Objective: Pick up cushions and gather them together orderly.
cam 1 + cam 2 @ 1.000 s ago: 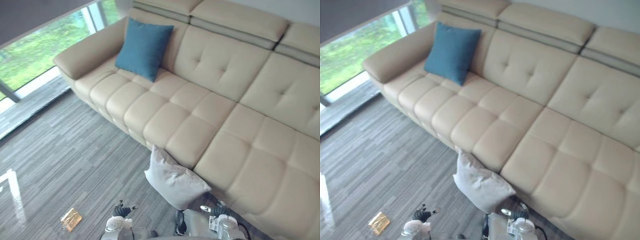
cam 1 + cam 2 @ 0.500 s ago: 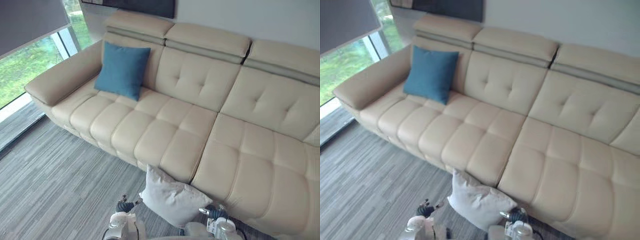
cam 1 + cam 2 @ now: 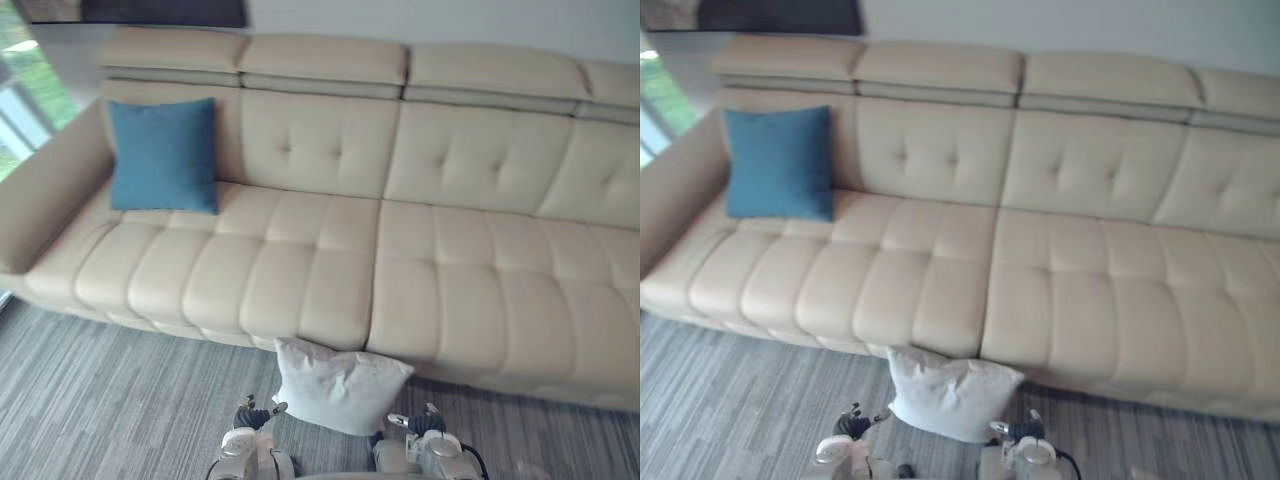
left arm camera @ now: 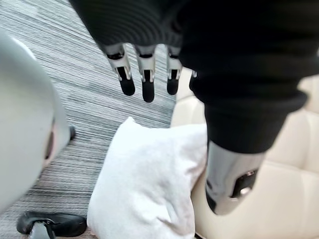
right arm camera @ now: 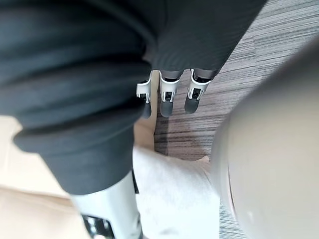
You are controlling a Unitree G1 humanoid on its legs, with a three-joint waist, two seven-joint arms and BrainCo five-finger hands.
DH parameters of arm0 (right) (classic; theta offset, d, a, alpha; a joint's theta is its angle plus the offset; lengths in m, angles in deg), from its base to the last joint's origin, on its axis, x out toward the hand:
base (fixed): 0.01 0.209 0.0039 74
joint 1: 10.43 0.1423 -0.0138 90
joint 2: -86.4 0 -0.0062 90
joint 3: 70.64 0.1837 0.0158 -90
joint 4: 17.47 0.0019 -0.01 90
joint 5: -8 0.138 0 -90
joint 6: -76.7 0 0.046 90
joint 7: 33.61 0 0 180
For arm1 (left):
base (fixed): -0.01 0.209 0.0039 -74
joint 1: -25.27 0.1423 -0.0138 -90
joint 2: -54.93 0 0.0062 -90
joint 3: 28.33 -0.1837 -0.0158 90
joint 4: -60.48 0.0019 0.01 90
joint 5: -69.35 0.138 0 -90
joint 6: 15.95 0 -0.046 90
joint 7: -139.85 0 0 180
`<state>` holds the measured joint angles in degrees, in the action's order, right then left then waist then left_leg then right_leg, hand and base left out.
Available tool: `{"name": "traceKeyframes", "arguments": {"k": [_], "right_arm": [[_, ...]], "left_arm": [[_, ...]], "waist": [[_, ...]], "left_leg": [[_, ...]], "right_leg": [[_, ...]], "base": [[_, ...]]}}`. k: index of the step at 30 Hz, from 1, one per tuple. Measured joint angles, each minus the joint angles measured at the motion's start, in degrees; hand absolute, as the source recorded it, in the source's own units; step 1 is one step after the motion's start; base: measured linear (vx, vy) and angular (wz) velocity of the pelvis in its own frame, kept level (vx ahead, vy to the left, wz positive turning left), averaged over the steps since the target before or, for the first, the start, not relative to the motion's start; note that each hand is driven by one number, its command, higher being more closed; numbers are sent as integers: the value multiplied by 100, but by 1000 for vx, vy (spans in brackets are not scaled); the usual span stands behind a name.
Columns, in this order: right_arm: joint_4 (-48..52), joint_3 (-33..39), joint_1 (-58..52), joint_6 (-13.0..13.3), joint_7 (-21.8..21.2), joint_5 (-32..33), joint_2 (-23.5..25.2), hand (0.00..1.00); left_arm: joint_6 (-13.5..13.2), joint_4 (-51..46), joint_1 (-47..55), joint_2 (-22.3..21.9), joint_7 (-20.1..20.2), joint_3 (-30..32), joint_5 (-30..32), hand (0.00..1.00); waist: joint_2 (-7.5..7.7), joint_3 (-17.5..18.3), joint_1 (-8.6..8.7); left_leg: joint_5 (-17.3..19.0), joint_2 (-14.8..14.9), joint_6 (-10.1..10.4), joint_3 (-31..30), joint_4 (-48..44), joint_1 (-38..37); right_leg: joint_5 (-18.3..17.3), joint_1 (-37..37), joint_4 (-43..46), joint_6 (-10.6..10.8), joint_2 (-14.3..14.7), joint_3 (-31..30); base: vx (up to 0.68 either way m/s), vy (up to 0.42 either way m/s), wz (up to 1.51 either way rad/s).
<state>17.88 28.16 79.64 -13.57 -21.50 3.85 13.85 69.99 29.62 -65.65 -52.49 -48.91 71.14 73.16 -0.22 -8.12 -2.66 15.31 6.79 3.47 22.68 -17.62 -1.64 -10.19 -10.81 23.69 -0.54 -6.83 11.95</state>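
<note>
A white cushion (image 3: 340,385) stands on the floor, leaning against the front of the beige sofa (image 3: 440,260) near its middle. A blue cushion (image 3: 163,155) stands upright on the sofa's left end seat, against the backrest. In the left wrist view my left hand (image 4: 146,74) hangs above the white cushion (image 4: 144,189) with straight fingers, apart from it and holding nothing. My right hand (image 5: 167,97) likewise hangs open over the same cushion (image 5: 174,194) without touching it.
The long sofa spans the whole width, with its left armrest (image 3: 35,200) beside a window (image 3: 18,95). Grey striped flooring (image 3: 110,400) lies in front of the sofa on both sides of the white cushion.
The camera has swung to the right, so the sofa now faces me square on. The cushions keep their places. Both hands stay low and open.
</note>
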Motion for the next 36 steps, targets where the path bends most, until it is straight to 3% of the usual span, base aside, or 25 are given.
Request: {"name": "traceKeyframes", "arguments": {"k": [6, 10, 13, 15, 16, 21, 28, 33, 36], "right_arm": [[-62, 209, -14, 7, 17, 23, -118, 0], [-60, 233, -54, 1, 29, 93, -148, 0], [-28, 235, -52, 3, 53, 183, -160, 0], [-17, 230, -68, 4, 87, 184, -171, 0], [-33, 224, -79, 0, 119, 182, -171, 0], [-25, 234, -171, 2, 140, 182, -136, 0], [-40, 458, -260, 4, 142, 176, -152, 0], [-50, 456, -246, 3, 196, 180, -133, 0], [-46, 450, -82, 10, 253, 206, -124, 0]], "left_arm": [[-4, -11, -15, -161, -5, 83, -18, 0], [-17, -190, -54, -167, -3, 313, -71, 0], [-9, -243, -26, -168, -4, 311, -126, 0], [-9, -263, -25, -172, -4, 307, -166, 0], [-9, -277, -38, -169, -8, 292, -171, 0], [4, -222, -5, -95, -7, 272, -159, 0], [69, -100, 72, -166, -7, 180, -161, 0], [63, -127, 44, -143, -122, 191, -300, 0], [59, -178, -111, -39, -247, 191, -522, 0]], "waist": [[-102, -22, -15], [-8, -190, -85], [-47, -194, -85], [-57, -196, -84], [-41, -177, -90], [102, -41, -86], [-117, 160, -68], [-4, 129, -88], [110, -76, -133]], "left_leg": [[-185, 166, 182, -555, 109, 117], [-59, 410, 95, -1058, -1205, 632], [41, 381, 136, -1461, -1216, 793], [8, 346, 113, -1623, -797, 871], [-2, 278, 284, -1597, -675, 803], [-66, -4, 187, -1386, -296, 610], [-165, -153, 94, -1425, -26, 212], [-416, -220, 108, -1633, 133, 293], [-421, -178, 121, -1834, -287, 789]], "right_leg": [[69, 158, -448, -70, 354, 112], [53, 323, -485, -136, 507, -48], [34, 308, -467, -150, 588, -331], [-14, 266, -341, -57, 571, -454], [-81, 178, -180, 50, 526, -548], [68, 235, -394, 185, 273, -653], [42, 699, -705, 233, 179, -568], [40, 733, -781, 236, 107, -309], [-46, 319, -358, 237, 109, -218]], "base": [[-12, -135, 8], [-17, -50, -19], [30, 96, -55], [37, 188, -42], [56, 205, -27], [132, 156, -7], [145, 43, 5], [22, -35, 28], [-108, -64, 27]]}}
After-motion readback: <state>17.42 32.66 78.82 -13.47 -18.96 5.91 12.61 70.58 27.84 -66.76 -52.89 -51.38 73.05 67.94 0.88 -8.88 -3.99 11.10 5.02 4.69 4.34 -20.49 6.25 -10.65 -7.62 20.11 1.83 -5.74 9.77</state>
